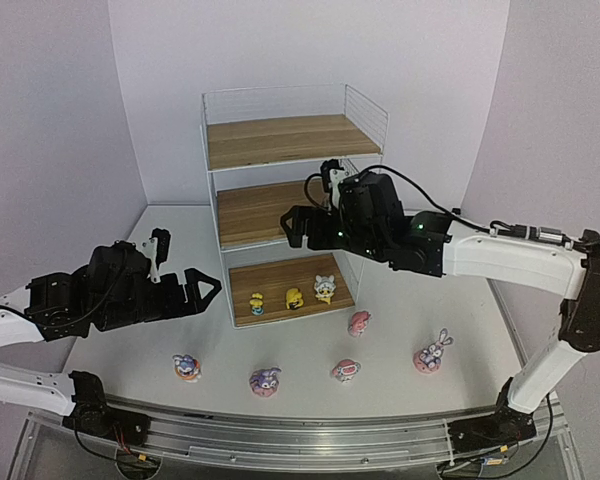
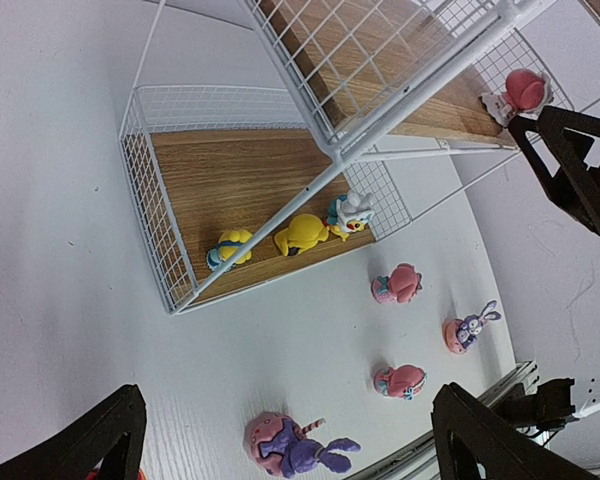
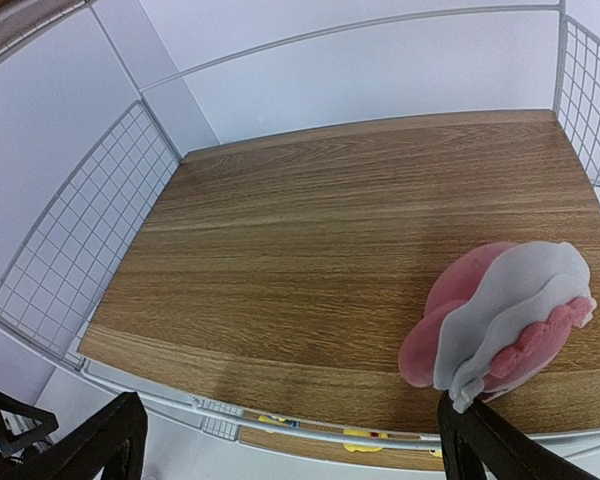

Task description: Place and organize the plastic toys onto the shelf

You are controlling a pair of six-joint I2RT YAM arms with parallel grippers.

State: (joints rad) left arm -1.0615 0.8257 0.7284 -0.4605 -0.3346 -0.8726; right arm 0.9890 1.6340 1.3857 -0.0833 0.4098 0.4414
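The shelf (image 1: pixel 280 140) stands at the table's middle back. Three yellowish toys (image 1: pixel 294 298) stand on its bottom board, also in the left wrist view (image 2: pixel 302 234). My right gripper (image 1: pixel 312 200) is open at the front of the middle board (image 3: pixel 330 230). A pink-and-white toy (image 3: pixel 500 320) rests on that board against the right finger, also in the left wrist view (image 2: pixel 525 90). Two pink toys (image 1: pixel 359 322) (image 1: pixel 346 370) and three purple bunnies (image 1: pixel 187 367) (image 1: pixel 265 381) (image 1: pixel 432 352) lie on the table. My left gripper (image 1: pixel 185 268) is open and empty, above a bunny (image 2: pixel 280 445).
The shelf's white wire side panels (image 2: pixel 150 200) (image 3: pixel 70 260) close off the ends of each board. A metal rail (image 1: pixel 300 435) runs along the table's near edge. White walls surround the table.
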